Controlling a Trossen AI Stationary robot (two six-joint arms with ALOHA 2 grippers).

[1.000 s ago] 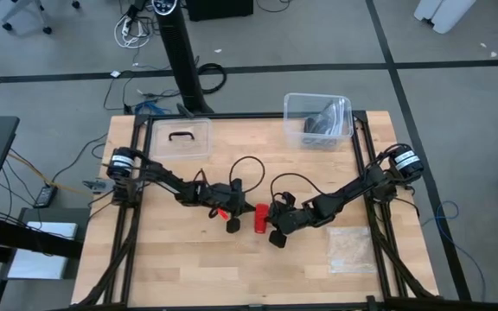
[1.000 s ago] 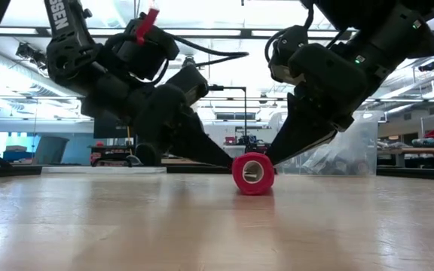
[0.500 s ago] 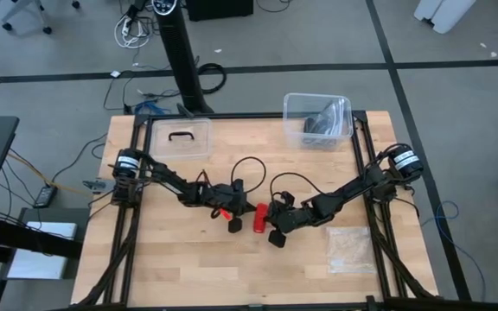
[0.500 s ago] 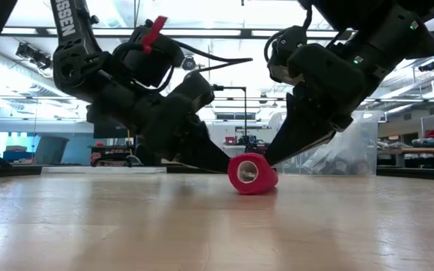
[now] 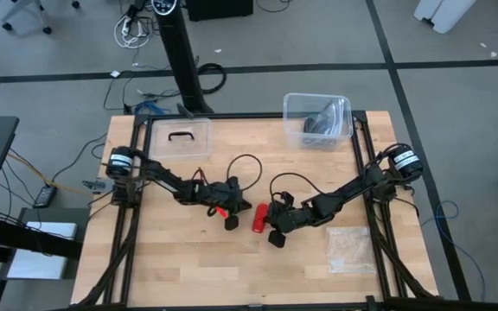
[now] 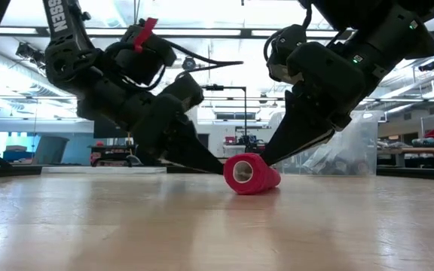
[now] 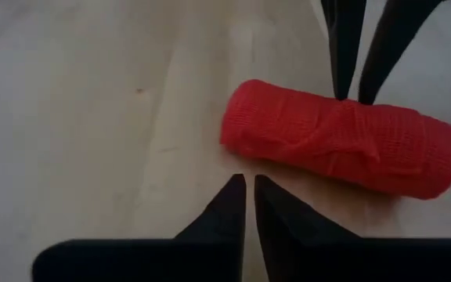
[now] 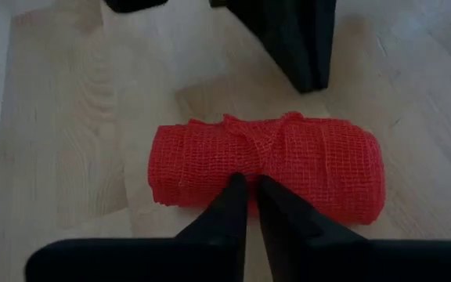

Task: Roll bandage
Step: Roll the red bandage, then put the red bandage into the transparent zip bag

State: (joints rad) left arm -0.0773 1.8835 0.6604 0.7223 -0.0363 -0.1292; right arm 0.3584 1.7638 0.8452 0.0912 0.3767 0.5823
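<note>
Bandage (image 6: 250, 174) lies rolled on the tabletop (image 5: 180, 268). Left gripper (image 7: 249, 183) at nine o'clock, right gripper (image 8: 248, 185) at three, both nearly closed, perhaps empty; withdraw gently.

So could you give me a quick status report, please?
Left gripper beside bandage, nearly shut. Right gripper tips on it. Bandage rolled, on table. Nothing in the way.

Bright red mesh-weave bandage (image 8: 266, 166); pale wood table (image 5: 180, 268).

Rolled red bandage (image 5: 258, 218) flat on table (image 5: 171, 268)
</note>
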